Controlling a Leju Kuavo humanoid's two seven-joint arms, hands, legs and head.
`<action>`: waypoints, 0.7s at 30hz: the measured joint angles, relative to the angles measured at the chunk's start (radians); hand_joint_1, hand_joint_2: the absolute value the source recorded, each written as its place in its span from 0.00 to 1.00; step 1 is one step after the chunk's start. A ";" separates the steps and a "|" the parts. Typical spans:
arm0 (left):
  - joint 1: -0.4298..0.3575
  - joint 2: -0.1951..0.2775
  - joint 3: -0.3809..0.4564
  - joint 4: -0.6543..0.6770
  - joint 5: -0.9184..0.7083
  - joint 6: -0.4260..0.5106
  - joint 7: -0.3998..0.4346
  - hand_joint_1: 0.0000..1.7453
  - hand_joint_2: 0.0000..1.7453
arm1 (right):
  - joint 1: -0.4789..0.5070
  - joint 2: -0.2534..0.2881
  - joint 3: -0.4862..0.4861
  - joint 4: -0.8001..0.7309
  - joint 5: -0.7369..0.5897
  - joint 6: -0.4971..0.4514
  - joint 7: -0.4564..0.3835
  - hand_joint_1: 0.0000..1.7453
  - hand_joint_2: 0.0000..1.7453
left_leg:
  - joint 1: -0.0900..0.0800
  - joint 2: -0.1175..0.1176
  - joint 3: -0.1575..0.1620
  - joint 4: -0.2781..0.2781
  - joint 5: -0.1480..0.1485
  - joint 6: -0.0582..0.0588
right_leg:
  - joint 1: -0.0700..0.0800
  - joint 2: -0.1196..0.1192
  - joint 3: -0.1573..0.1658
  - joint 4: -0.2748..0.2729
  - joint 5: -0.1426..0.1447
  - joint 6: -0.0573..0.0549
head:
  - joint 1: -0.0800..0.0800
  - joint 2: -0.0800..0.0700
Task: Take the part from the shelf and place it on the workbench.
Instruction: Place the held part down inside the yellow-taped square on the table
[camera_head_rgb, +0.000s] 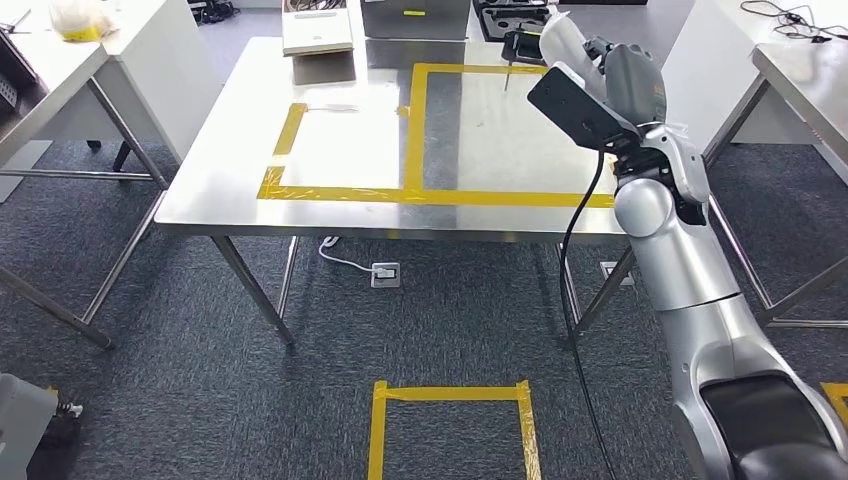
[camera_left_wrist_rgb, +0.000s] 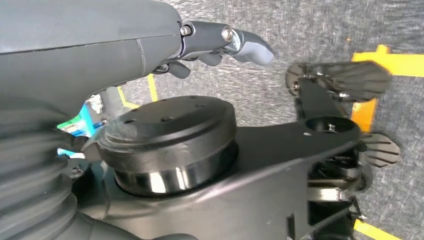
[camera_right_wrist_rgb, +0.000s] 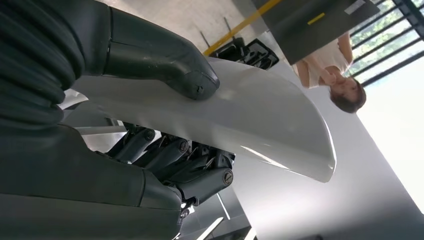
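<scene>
Gripping the white part (camera_right_wrist_rgb: 260, 125), your right hand (camera_right_wrist_rgb: 165, 120) hangs over the workbench (camera_head_rgb: 240, 190) near a grey box (camera_head_rgb: 415, 18); your left hand (camera_left_wrist_rgb: 220, 45) hangs released above the carpet (camera_left_wrist_rgb: 320, 30).

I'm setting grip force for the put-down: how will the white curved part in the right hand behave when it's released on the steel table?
The white part looks like a stiff, glossy shell, so probably slippery between the thumb and fingers of the right hand. Its curved underside may rock on the smooth workbench. It seems thin, likely light.
</scene>
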 joint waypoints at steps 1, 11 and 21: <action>0.000 0.000 0.000 0.000 0.000 0.000 0.000 0.00 1.00 | -0.002 0.000 0.001 0.003 0.001 0.001 0.000 1.00 1.00 | -0.001 0.000 0.002 0.001 -0.001 -0.007 | 0.001 0.001 0.003 -0.005 -0.006 -0.006 | 0.000 0.000; -0.005 0.001 -0.003 0.000 -0.008 0.000 0.003 0.00 1.00 | 0.000 0.017 0.019 0.040 0.022 0.005 0.007 1.00 1.00 | 0.010 0.001 -0.152 0.204 -0.025 -0.044 | -0.011 0.008 0.075 -0.010 -0.042 -0.030 | -0.002 0.000; -0.020 0.000 -0.019 -0.001 -0.014 0.000 0.013 0.00 1.00 | -0.035 0.080 0.064 0.164 0.073 0.017 0.032 1.00 1.00 | 0.008 0.000 -0.043 -0.017 0.055 0.015 | -0.011 0.005 0.027 0.131 -0.099 0.018 | -0.002 0.000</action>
